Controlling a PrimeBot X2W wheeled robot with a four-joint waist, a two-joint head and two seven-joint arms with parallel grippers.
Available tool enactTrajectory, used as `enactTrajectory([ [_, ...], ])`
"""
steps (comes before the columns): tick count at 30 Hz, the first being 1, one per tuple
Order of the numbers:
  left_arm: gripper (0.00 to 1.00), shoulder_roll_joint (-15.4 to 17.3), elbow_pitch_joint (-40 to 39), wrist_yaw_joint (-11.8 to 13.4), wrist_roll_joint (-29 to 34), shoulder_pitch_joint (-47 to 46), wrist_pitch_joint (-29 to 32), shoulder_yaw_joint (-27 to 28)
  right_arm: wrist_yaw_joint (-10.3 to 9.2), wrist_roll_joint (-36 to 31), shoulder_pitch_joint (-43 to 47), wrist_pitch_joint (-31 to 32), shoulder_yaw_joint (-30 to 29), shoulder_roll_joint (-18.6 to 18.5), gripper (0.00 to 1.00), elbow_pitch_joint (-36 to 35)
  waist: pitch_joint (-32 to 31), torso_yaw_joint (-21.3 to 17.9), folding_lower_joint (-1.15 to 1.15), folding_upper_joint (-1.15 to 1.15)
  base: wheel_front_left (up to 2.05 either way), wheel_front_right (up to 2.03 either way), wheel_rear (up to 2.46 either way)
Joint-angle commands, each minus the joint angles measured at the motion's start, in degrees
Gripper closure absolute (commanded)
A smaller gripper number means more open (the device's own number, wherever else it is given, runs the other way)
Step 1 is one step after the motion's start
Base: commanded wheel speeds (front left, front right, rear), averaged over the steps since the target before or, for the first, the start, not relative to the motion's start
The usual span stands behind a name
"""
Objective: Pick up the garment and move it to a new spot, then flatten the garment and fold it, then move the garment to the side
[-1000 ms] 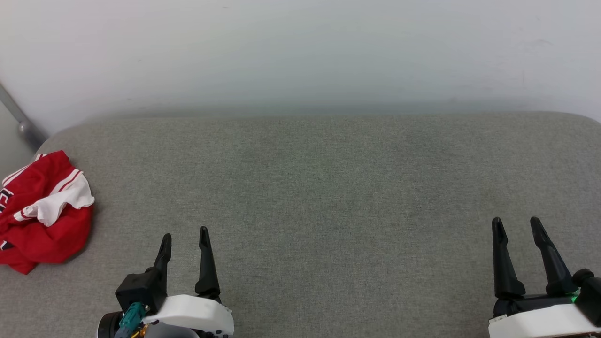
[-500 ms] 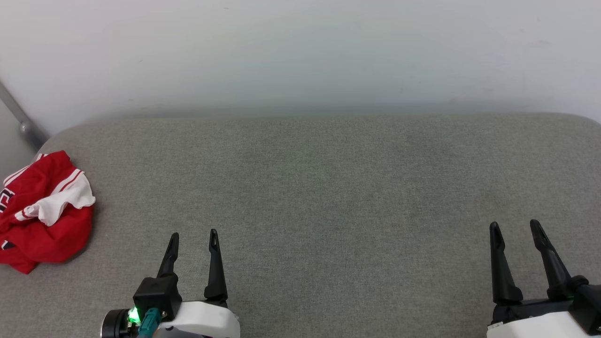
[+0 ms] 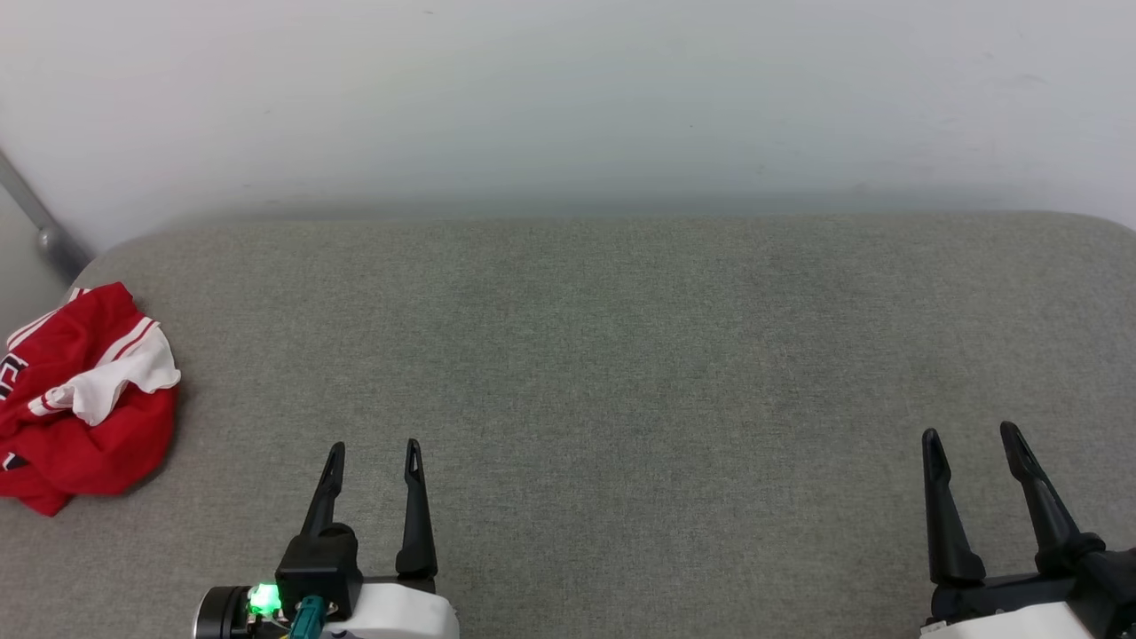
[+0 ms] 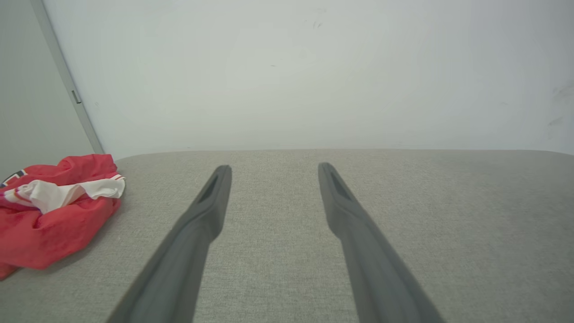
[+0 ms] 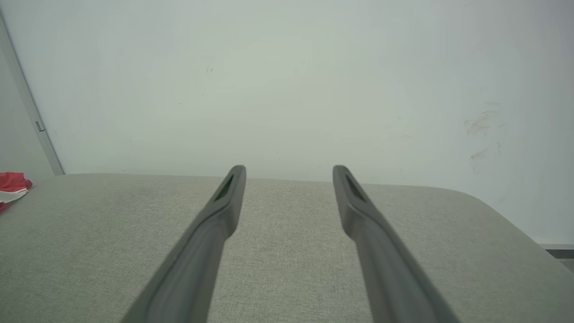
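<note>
At the far left, the shirt [image 3: 84, 399] is lying in a crumpled red heap on the grey table [image 3: 621, 337], close to its left edge and rounded corner. A white sleeve is folded across the top, and part of the heap is running past the edge of my head view. Nothing is touching it.

To its right and nearer me, my left jaws are hanging over the bare table. They are standing wide apart, gripping nothing, and pointing at the wall [image 3: 568, 106] rather than at the shirt. To pick up well, I am judging that this arm should be swinging left and dipping so one jaw slides under the heap's near edge. It should be pinching a thick fold, not the sleeve alone, which could leave the rest dragging.

The wide middle of the table is looking like a good new spot, with room to spread the shirt. At the far right, my right jaws are also gaping apart and empty, well away from the shirt.
</note>
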Motion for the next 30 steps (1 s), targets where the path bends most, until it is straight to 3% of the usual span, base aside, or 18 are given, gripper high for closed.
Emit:
enactTrajectory([
  [1, 0.0, -0.1, -0.1, 0.4, 1.2, 0.4, -0.4, -0.4, -0.02, -1.3, 0.8, -0.5, 0.0, 0.1, 0.0, -0.3, 0.0, 0.0, 0.0, 0.0, 0.0, 0.0, 0.0],
  [30, 0.0, -0.1, 1.0, 0.3, 0.0, 0.6, -0.6, -0.3, -0.02, 4.9, 1.1, -0.6, 0.6, 0.1, 0.0, 2.7, 0.5, 0.3, 0.0, 0.0, 0.0, 0.0, 0.0],
])
